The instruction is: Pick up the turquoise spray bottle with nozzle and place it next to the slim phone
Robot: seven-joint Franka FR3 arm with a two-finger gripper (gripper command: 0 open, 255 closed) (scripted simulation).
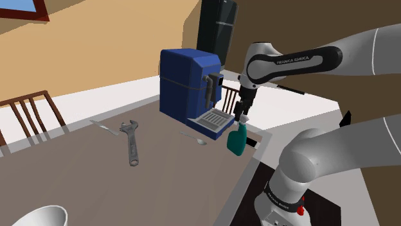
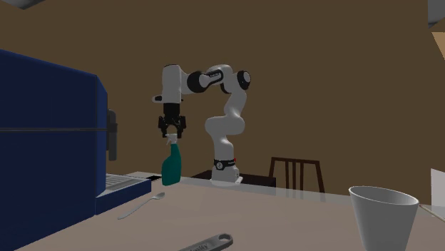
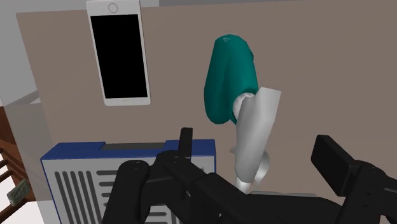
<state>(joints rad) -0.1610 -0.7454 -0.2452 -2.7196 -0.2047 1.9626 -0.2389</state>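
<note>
Seen from the shoulder, a brown chair stands at the table's left edge and a white cup sits at its near left corner. The tabletop is a dull grey-brown slab. Behind it run a tan wall and a darker brown one, with pale floor showing between.

Mid-table lies a grey wrench, with a knife just beyond it toward the far edge and wide bare top around both. Right of them a blue machine stands close to the far edge. A spoon lies before its tray, and a tall black cabinet rises behind it.

Further right, at the table's right edge, the teal bottle stands upright on the top, close beside the machine's tray. The phone lies flat near the table's edge, just past the bottle and apart from it, with a bare strip between the two and more bare top on the bottle's side away from the machine.

The gripper hangs straight down over the bottle's white nozzle. Its fingers are spread to either side of the nozzle with gaps showing, grasping nothing. The arm's stand sits beyond the table's right edge
</note>
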